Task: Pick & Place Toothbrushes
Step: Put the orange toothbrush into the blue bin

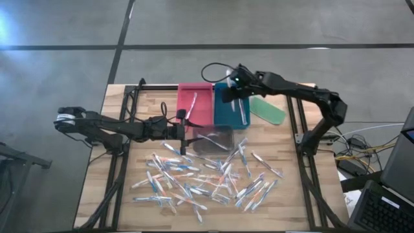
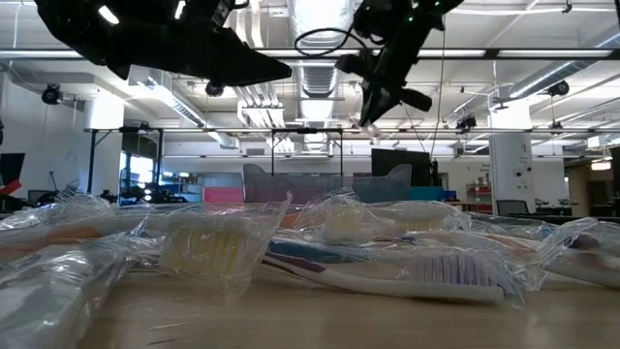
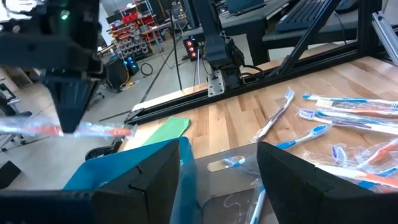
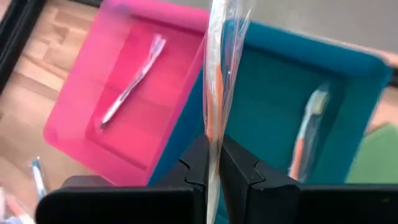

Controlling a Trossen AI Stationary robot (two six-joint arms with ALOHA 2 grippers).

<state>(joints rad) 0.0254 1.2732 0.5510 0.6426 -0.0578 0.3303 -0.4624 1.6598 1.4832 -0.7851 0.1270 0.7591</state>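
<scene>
Many wrapped toothbrushes (image 1: 207, 181) lie strewn over the table's near half. A pink tray (image 1: 202, 115) holds one brush (image 4: 130, 78), and the teal tray (image 1: 226, 116) beside it holds another (image 4: 309, 130). My right gripper (image 1: 237, 87) hangs over the teal tray's far end, shut on a wrapped orange-accented toothbrush (image 3: 99, 130). My left gripper (image 1: 186, 131) stands open and level at the left side of a clear tray (image 1: 223, 137), with nothing between its fingers (image 3: 149, 180). My right gripper pinches the wrapped toothbrush near its middle (image 4: 214, 140) between its two fingers. The fingers slant down from above and lie across the brush. The brush sticks out on both sides of the fingers (image 3: 68, 106), about level, lifted clear above the trays.
A flat green oblong piece (image 1: 267, 110) lies to the right of the teal tray. The clear tray holds a blue-accented brush (image 3: 231, 163). Black frame rails (image 1: 294, 123) run along the table's left, right and far sides. Bare wood shows at the table's far left corner (image 1: 155, 103).
</scene>
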